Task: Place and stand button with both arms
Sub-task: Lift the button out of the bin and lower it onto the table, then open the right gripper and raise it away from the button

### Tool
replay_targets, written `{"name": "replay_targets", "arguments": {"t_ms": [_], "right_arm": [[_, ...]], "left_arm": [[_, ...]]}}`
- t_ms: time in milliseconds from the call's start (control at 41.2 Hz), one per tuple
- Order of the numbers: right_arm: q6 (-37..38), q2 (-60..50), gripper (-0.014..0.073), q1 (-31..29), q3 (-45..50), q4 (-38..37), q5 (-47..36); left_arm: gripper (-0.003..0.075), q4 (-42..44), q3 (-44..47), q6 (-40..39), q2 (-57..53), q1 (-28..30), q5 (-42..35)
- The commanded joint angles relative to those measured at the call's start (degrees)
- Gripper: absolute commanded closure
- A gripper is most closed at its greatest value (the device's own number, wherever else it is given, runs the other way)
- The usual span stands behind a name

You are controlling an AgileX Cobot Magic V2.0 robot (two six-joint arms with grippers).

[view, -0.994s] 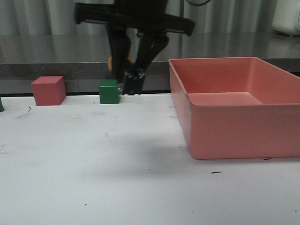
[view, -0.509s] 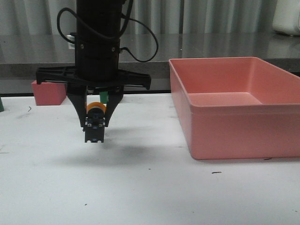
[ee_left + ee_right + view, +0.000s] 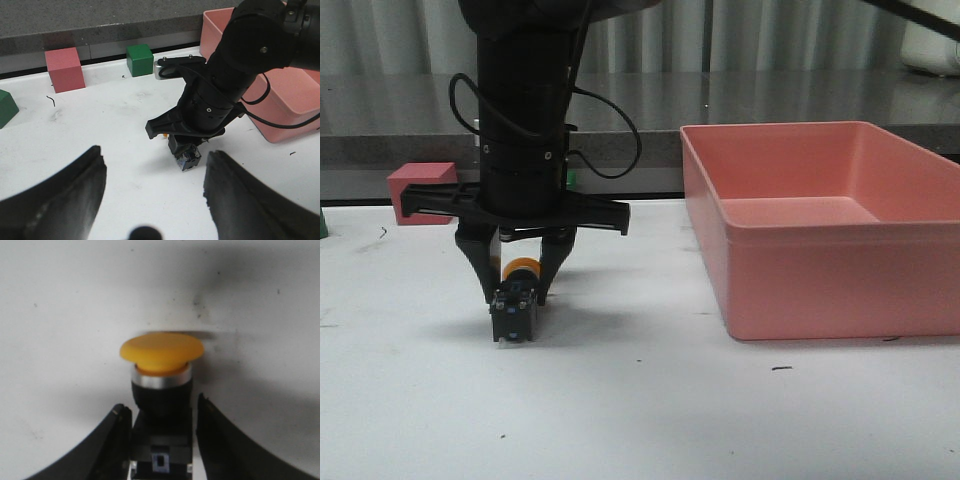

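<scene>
the right gripper [image 3: 515, 297] pointed straight down, clenched on the button [image 3: 514, 308] at the white table [image 3: 640, 400], left of the pink bin [image 3: 820, 230]; the left gripper [image 3: 152, 182] hung released nearby.

The right gripper [image 3: 517, 290] points straight down, fingers clamped (something between them), while the left gripper [image 3: 152, 175] hangs spread wide.

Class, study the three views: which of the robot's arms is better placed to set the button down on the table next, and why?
Right. The right gripper is shut on the button, just above the table; the left gripper is open and apart from it.
</scene>
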Motion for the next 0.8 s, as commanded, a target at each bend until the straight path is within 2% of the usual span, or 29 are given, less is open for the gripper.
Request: {"name": "replay_targets", "arguments": {"t_ms": [0,170,242,388,558,776], "right_arm": [[0.1,-4.4,0.0215,-0.1,-2.0,0.1,-1.6],[0.1,-5.4,0.0132,-0.1,-2.0,0.1,-1.4],[-0.7,-6.4,0.0125,-0.1,-2.0,-0.7,-0.4],[-9.9,-10.0,0.0125,-0.1,-2.0,-3.3,1.7],[-24.7,-16.4,0.0125,-0.1,-1.6,-3.8,4.6],[-36.8,-27.3,0.0125,-0.1,2.1,-4.6,7.1]], "left_arm": [[0.0304,-0.6,-2.0,-0.1,0.4,-0.4,-3.8],[0.0304,-0.6,-2.0,-0.1,0.4,-0.4,-3.8],[0.0304,-0.6,-2.0,-0.1,0.4,-0.4,-3.8],[0.0304,-0.6,-2.0,-0.1,0.4,-0.4,-3.8],[0.0304,-0.6,-2.0,-0.1,0.4,-0.4,-3.8],[0.0304,-0.6,-2.0,-0.1,0.4,-0.4,-3.8]]}}
